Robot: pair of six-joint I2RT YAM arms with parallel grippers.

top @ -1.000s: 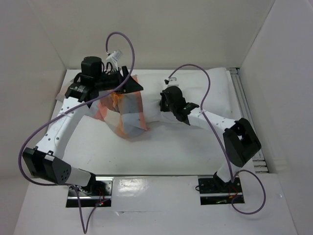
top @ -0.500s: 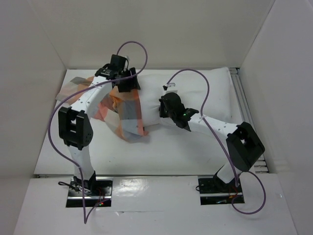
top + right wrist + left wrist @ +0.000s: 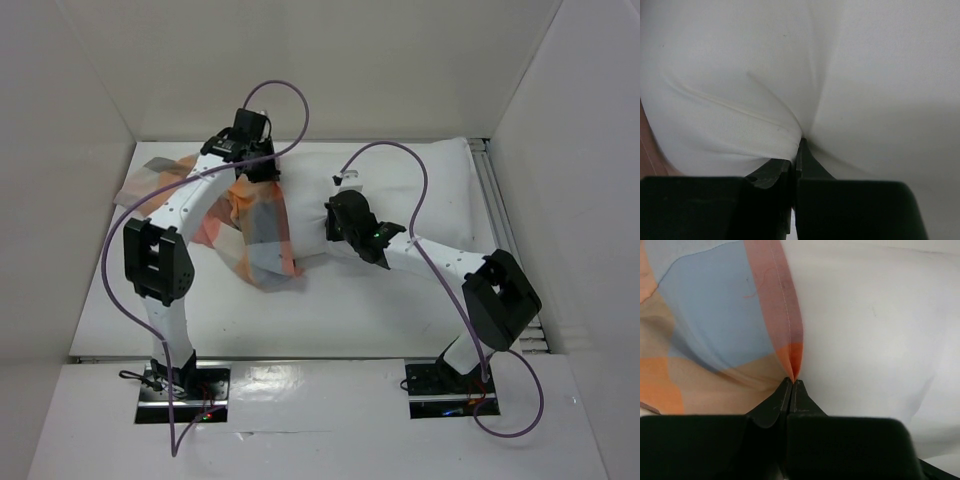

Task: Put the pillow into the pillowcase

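The white pillow point(image 3: 400, 185) lies across the back of the table, its left end inside the checked orange, blue and grey pillowcase point(image 3: 262, 232). My left gripper point(image 3: 262, 170) is at the pillowcase's open hem near the back. In the left wrist view the left gripper point(image 3: 792, 381) is shut on the red-orange hem of the pillowcase point(image 3: 715, 325), with the pillow point(image 3: 870, 315) right beside it. My right gripper point(image 3: 335, 222) presses into the pillow's middle; in the right wrist view the right gripper point(image 3: 799, 142) is shut on a fold of the pillow point(image 3: 740, 80).
White walls enclose the table on three sides. A metal rail point(image 3: 500, 220) runs along the right edge. Purple cables point(image 3: 290, 100) loop above both arms. The front of the table point(image 3: 330, 320) is bare white surface.
The left arm came down to the pillowcase's open hem, and its jaws closed on the hem. The right gripper kept its hold, shifting slightly toward the front.
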